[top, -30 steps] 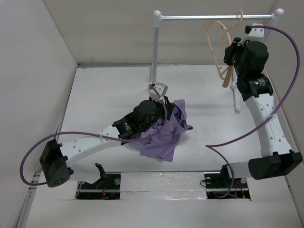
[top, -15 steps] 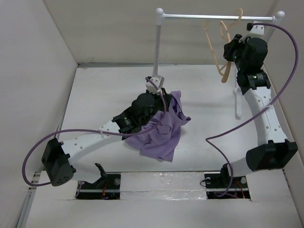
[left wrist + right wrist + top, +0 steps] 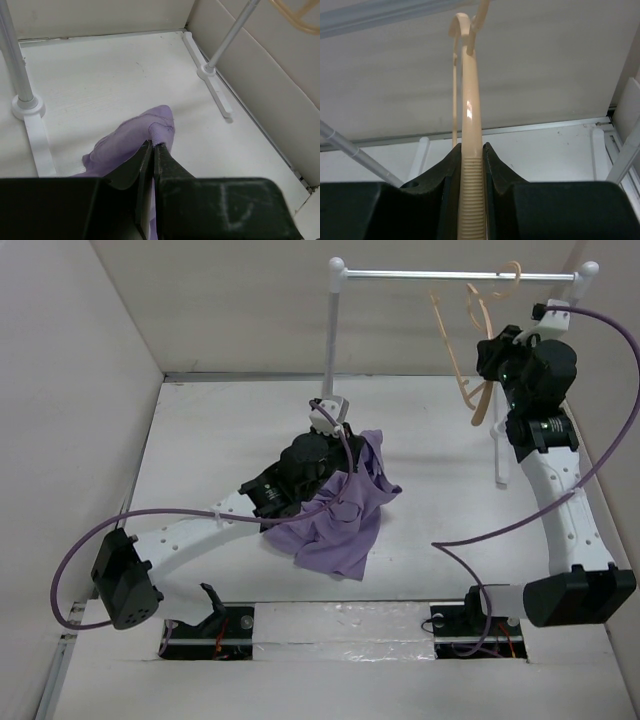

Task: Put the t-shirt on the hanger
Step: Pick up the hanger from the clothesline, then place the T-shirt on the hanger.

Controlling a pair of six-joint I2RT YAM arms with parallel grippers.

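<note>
The purple t-shirt (image 3: pixel 335 525) lies crumpled mid-table. My left gripper (image 3: pixel 345 455) is shut on a fold of it, lifting that part slightly; in the left wrist view the fabric (image 3: pixel 132 140) bunches out ahead of the closed gripper (image 3: pixel 153 146). The pale beige hanger (image 3: pixel 468 350) has its hook at the rack's rail (image 3: pixel 455 277), at the back right. My right gripper (image 3: pixel 487 365) is shut on its lower right shoulder end; the right wrist view shows the ribbed arm of the hanger (image 3: pixel 471 165) clamped between the black fingers of the gripper (image 3: pixel 471 150).
The white-and-metal clothes rack has a left post (image 3: pixel 329 350) with a foot (image 3: pixel 30 112) just behind the shirt and a right foot (image 3: pixel 499 455) near the right arm. Grey walls enclose the table at left, back and right. Purple cables loop from both arms.
The right arm has shifted slightly right and down with the hanger's end still clamped. The left gripper stays shut on the shirt, barely moved.
</note>
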